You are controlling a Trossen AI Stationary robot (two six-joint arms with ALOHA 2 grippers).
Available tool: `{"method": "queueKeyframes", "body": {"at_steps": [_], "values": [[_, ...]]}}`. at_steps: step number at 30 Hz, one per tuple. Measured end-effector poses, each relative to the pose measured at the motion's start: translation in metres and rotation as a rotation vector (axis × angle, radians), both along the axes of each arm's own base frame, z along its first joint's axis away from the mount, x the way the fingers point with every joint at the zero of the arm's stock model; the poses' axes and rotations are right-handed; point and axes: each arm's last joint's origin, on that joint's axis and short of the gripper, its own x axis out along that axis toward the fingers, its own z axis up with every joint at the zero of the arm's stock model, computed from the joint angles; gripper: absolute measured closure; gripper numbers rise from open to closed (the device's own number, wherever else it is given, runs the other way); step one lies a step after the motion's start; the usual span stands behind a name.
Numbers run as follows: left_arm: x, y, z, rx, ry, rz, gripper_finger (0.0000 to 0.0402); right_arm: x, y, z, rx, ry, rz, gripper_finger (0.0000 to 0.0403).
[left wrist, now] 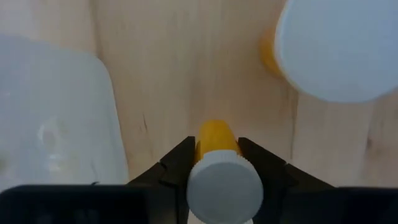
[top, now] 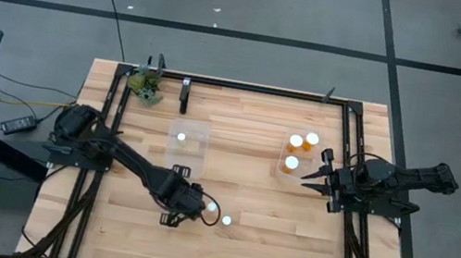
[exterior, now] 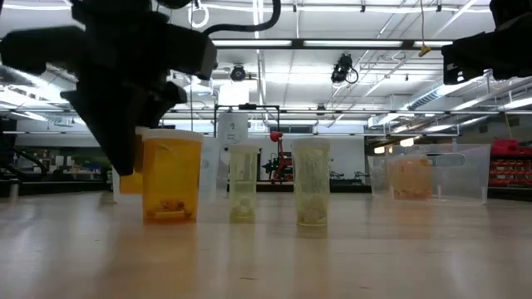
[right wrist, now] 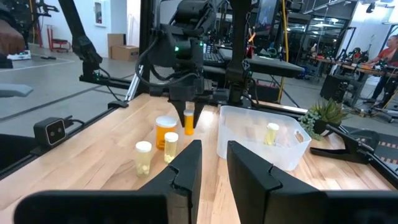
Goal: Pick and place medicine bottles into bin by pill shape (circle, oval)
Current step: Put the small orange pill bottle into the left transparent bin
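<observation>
Small amber white-capped medicine bottle (left wrist: 217,163) is pinched in the left pincer (left wrist: 219,163), lifted off the pale wooden tabletop (top: 255,152) near its front edge, just beside three standing bottles. Right pincer (right wrist: 214,163) hangs spread at the right side, beside the clear plastic tub (top: 285,168) holding amber bottles.

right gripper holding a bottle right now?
No. In the right wrist view the right gripper is open, its fingers apart with only bare table between them.

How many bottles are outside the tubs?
4: one held bottle in the left gripper; on the table beside it, a large amber bottle and two small pale bottles. Others may be hidden.
</observation>
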Motion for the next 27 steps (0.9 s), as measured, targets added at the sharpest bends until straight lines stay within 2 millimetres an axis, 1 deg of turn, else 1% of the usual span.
{"method": "queueKeyframes", "body": {"at_steps": [6, 10, 13, 19, 23, 27], "values": [[0.007, 0.007, 0.019, -0.020, 0.032, -0.021, 0.0290, 0.000, 0.000, 0.000, 0.000, 0.000, 0.000, 0.0319], [0.015, 0.013, 0.031, -0.026, 0.013, -0.034, 0.0286, 0.000, 0.000, 0.000, 0.000, 0.000, 0.001, 0.0319], [0.023, 0.019, 0.044, -0.029, -0.014, -0.050, 0.0282, 0.000, 0.000, 0.000, 0.000, 0.000, 0.000, 0.0319], [0.038, 0.037, 0.067, -0.031, -0.073, -0.067, 0.0288, 0.000, 0.000, 0.000, 0.000, 0.001, 0.001, 0.0319], [0.045, 0.052, 0.077, -0.023, -0.091, -0.069, 0.0286, 0.000, 0.000, 0.000, 0.000, 0.001, 0.000, 0.0319], [0.048, 0.067, 0.081, -0.014, -0.097, -0.069, 0.0282, 0.000, 0.000, 0.000, 0.000, 0.001, 0.000, 0.0319]]}}
